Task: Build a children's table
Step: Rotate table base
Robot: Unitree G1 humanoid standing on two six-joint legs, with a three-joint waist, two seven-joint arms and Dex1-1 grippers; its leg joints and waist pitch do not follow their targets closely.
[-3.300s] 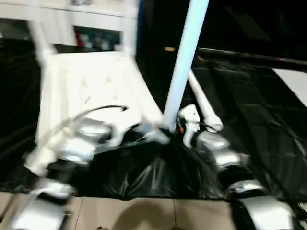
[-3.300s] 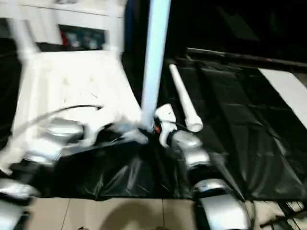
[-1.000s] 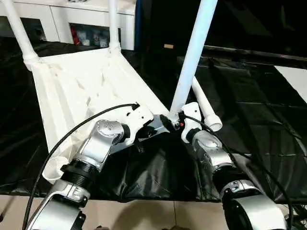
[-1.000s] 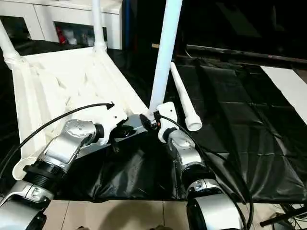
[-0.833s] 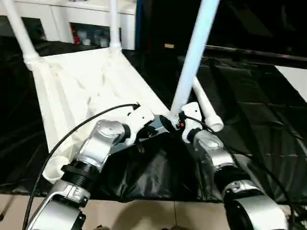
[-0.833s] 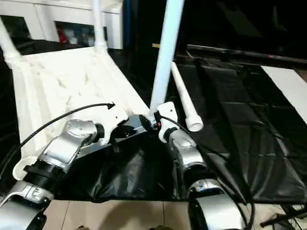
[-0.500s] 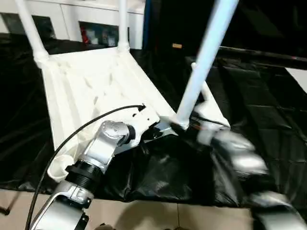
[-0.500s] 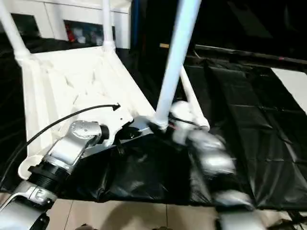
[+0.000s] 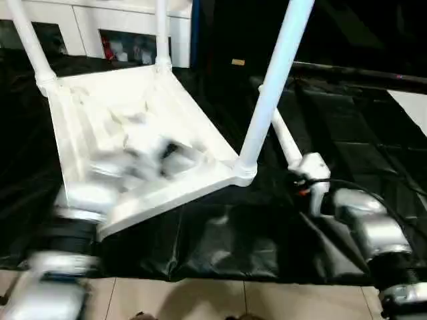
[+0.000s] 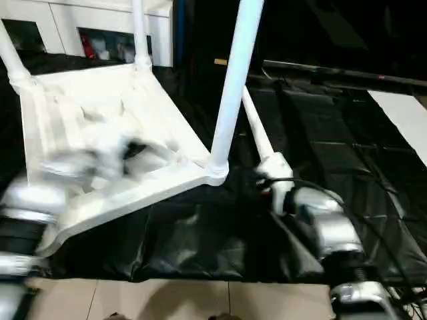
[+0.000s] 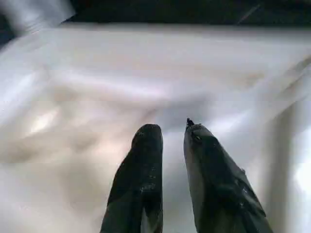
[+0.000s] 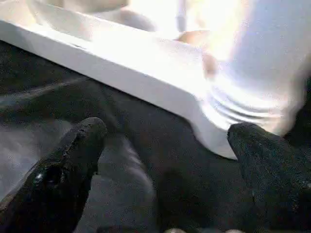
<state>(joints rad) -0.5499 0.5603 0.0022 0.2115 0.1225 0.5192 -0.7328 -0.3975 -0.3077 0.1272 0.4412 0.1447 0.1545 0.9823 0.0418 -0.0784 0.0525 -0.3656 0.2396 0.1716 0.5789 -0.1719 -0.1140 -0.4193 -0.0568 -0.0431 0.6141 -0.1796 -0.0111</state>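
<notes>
The white table top (image 9: 113, 113) lies upside down on the black cover, ribbed side up. Three white legs stand in its corner sockets: back left (image 9: 27, 40), back right (image 9: 161, 33) and near right (image 9: 270, 87). A loose fourth leg (image 9: 283, 137) lies on the cover just right of that corner. My right gripper (image 12: 167, 136) is open, facing the near right socket (image 12: 243, 97) without touching it. My left gripper (image 11: 170, 128) hovers over the ribbed underside (image 11: 97, 92), fingers close together with nothing between them. My blurred left arm (image 9: 100, 180) crosses the top.
White cabinets (image 9: 100, 20) stand behind the work table. The black cover (image 9: 353, 127) stretches to the right, with a white sheet (image 9: 413, 107) at its far right. A dark bar (image 9: 360, 70) runs along the back. Tiled floor (image 9: 200, 300) shows below the table's front edge.
My right gripper has drawn back to the right, away from the base of the near right leg. My left arm has swung left, off the near edge and over the top.
</notes>
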